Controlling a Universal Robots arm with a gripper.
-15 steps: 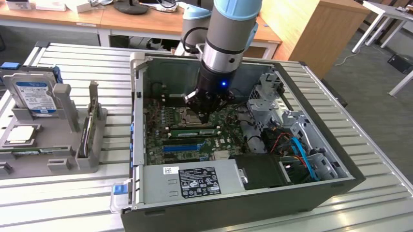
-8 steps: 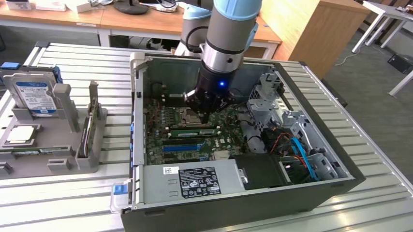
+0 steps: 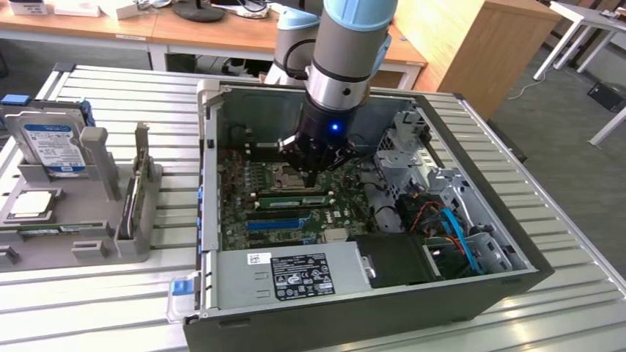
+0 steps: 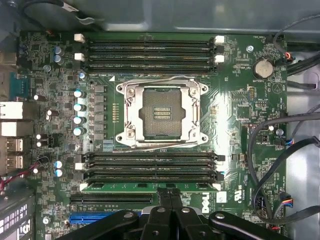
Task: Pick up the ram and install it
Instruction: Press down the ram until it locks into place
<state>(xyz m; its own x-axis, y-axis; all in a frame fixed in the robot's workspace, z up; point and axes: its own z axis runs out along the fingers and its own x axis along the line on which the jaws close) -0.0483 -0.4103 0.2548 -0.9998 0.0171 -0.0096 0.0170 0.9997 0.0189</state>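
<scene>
Fingers (image 4: 171, 197) clenched together, held just above the ram (image 4: 150, 187) seated in the motherboard (image 4: 240, 105) slot beside the CPU socket (image 4: 161, 113).

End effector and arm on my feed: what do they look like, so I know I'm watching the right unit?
The arm is a thick round tube: light-blue cap section on top, silver-grey metal below. Under it sits a black wrist housing with a small blue light lit. The end effector is black, with two narrow fingers and bolted black linkage bars on both sides.

Motherboard (image 3: 284, 213) inside open case (image 3: 509, 282), drive rack (image 3: 59, 213) at exterior view's left
</scene>
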